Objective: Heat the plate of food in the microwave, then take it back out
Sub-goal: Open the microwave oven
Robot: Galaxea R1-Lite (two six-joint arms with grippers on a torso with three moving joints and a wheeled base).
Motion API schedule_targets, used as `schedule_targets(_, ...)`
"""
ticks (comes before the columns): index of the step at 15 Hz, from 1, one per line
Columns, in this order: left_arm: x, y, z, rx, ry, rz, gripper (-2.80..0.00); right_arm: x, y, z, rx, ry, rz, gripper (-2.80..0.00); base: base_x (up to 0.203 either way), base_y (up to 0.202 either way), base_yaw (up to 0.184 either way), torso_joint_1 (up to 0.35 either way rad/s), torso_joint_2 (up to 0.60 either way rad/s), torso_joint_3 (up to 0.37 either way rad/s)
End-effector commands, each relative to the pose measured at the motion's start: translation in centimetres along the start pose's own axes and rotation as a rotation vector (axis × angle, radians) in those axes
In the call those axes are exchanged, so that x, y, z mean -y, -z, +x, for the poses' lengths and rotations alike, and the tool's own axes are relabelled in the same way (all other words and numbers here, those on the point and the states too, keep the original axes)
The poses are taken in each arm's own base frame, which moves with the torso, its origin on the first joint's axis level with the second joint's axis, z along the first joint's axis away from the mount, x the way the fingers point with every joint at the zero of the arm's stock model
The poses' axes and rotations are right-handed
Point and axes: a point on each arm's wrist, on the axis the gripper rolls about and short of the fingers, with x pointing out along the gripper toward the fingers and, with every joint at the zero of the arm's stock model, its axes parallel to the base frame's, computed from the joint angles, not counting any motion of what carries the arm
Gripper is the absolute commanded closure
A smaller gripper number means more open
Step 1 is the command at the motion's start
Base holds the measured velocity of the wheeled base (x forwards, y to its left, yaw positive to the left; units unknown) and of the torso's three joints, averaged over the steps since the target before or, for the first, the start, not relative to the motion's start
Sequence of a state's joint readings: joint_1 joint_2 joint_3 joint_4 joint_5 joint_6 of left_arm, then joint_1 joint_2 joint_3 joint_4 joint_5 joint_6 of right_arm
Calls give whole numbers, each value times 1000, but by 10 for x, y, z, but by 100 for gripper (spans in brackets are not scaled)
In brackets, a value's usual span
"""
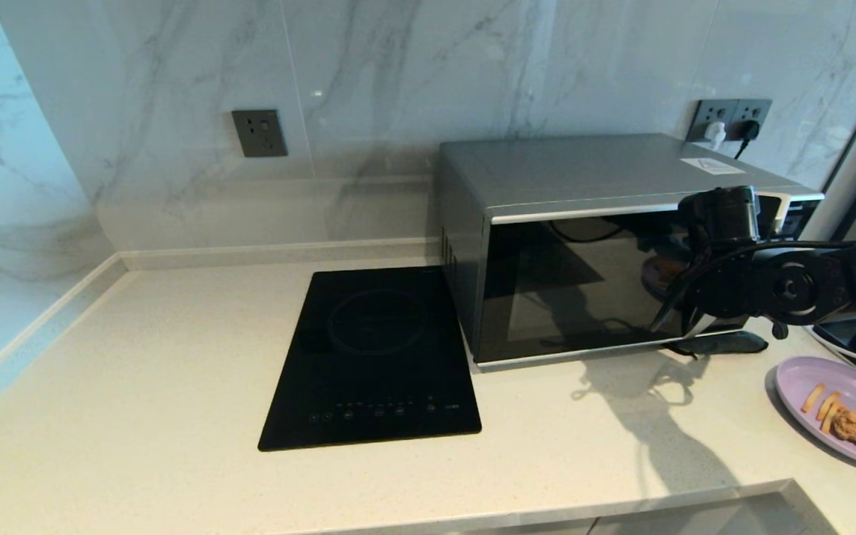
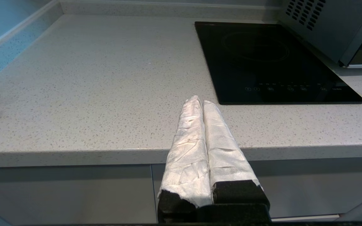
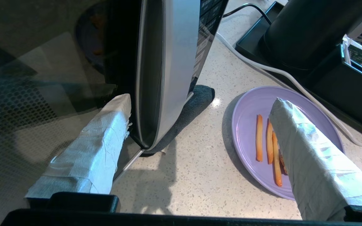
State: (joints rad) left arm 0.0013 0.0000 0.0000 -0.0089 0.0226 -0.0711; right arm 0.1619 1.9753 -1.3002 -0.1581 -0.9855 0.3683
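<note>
Evidently the right gripper (image 3: 200,103) holds its 2 fingers wide astride the microwave (image 1: 584,245) handle strip (image 3: 171,72) to pull the door, the plate of food (image 1: 844,405) waiting on the counter (image 1: 138,386) beside it, while the left gripper (image 2: 199,101), fingers pressed together, idles at the counter's front edge.

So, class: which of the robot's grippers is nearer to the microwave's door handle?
The right. The right gripper stands open around the door handle of the microwave; the left gripper is shut at the counter's front edge, in front of the cooktop.
</note>
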Motion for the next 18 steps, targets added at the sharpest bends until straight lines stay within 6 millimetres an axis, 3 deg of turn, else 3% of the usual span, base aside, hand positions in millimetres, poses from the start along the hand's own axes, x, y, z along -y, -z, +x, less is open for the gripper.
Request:
schedule_targets(1, 0, 0, 0, -1, -1, -1, 0, 3, -2, 4, 3, 17, 9, -280, 0, 0, 0, 0, 0, 0)
schedule_targets(10, 0, 0, 0, -1, -1, -1, 0, 14, 2, 25, -5, 69, 27, -280, 0, 0, 0, 0, 0, 0)
schedule_targets(11, 0, 0, 0, -1, -1, -1, 0, 14, 2, 25, -5, 69, 29, -98, 0, 0, 0, 0, 0, 0)
schedule_targets(12, 0, 0, 0, -1, -1, -1, 0, 13, 3, 26, 1, 67, 34, 0, 0, 0, 0, 0, 0, 0)
schedule_targets(18, 0, 0, 0, -1, -1, -1, 0, 16, 9, 25, -11, 69, -3, 0, 0, 0, 0, 0, 0, 0)
